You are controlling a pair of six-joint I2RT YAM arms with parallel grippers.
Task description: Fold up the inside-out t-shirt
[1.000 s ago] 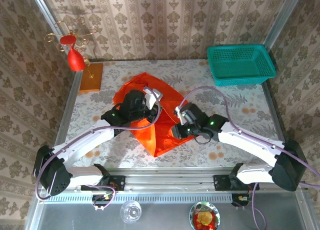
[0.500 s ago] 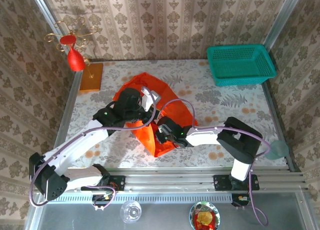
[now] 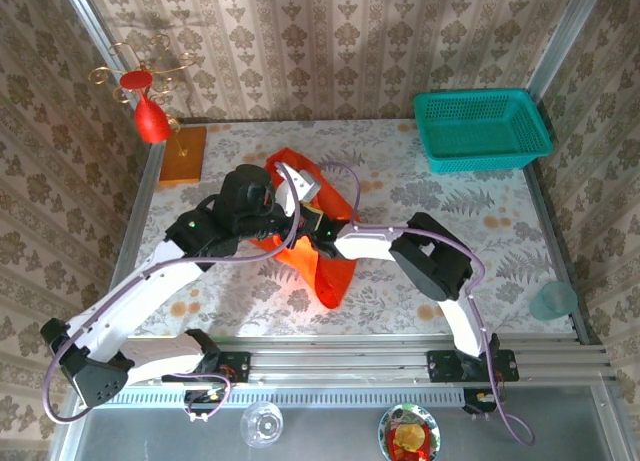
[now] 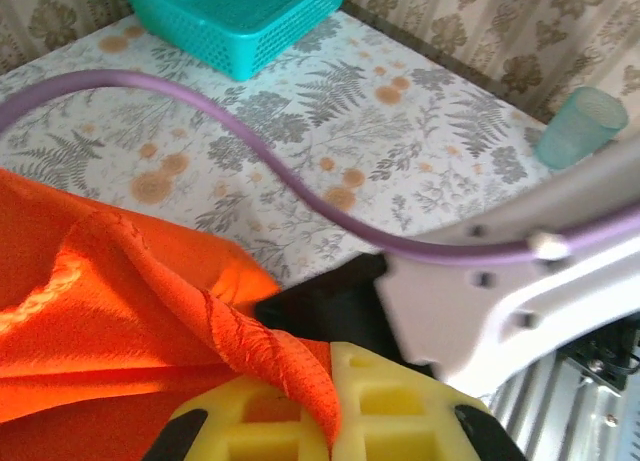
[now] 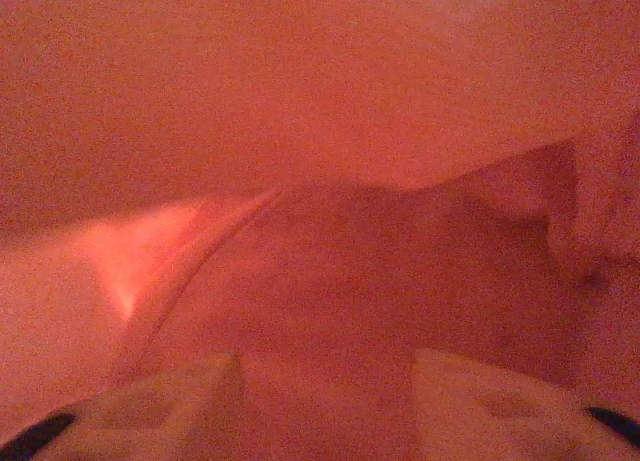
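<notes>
**One inside-out t-shirt (image 3: 335,276) bunched between two grippers, left of the teal basket (image 3: 485,157) and nearer the arm bases.**
The left gripper (image 4: 322,386) is clamped on a raised fold, probably to hold that layer up so the other arm can reach beneath. The right gripper (image 5: 325,376), pushed into the cloth on the basket's side of that fold, has its jaws parted and pinches nothing. Count: one shirt, one basket, two grippers.

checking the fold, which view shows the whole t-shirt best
Top external: most of the bunched t-shirt shows at once. Left wrist shows one draped fold; right wrist a blurred close-up of its cloth.
</notes>
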